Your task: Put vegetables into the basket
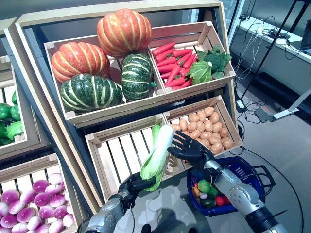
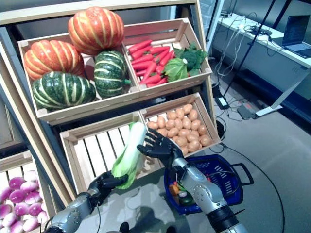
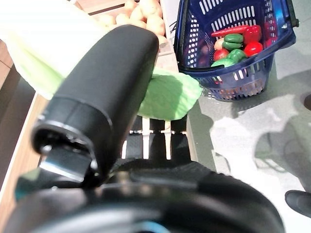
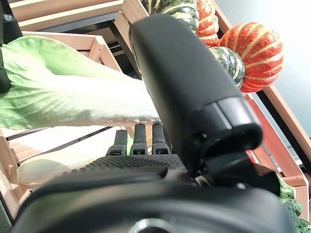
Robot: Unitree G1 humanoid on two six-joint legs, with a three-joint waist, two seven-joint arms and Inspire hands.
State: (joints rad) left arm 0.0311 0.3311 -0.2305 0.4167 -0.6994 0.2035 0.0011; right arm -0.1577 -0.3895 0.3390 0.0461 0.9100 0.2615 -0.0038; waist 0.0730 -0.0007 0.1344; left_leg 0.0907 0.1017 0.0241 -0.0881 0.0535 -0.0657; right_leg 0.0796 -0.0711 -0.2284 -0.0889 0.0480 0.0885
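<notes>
The left robot hand [image 1: 132,186] is curled round the leafy lower end of the cabbage [image 1: 158,156], which stands tilted, its white stem end pointing to 1 o'clock, in front of the slatted crate [image 1: 124,153] of the lower shelf row. The right robot hand [image 1: 187,148] has spread, nearly straight fingers and lies against the cabbage's upper part from the 3 o'clock side; it is not gripping, and the right wrist view shows only fingers beneath the pale leaf. The blue basket [image 1: 245,171] sits on the floor at 4 o'clock from the cabbage, near it and partly under the right forearm; its rim is open upward, and green, red and orange vegetables lie in its left half. The wooden front edge of the potato crate [image 1: 206,130] lies just above the basket. The cabbage is long and slender, white at the stem, light green with ruffled, veined leaves below. Pumpkins [image 1: 99,56] and red carrots [image 1: 174,63] fill the upper crates, side by side.
</notes>
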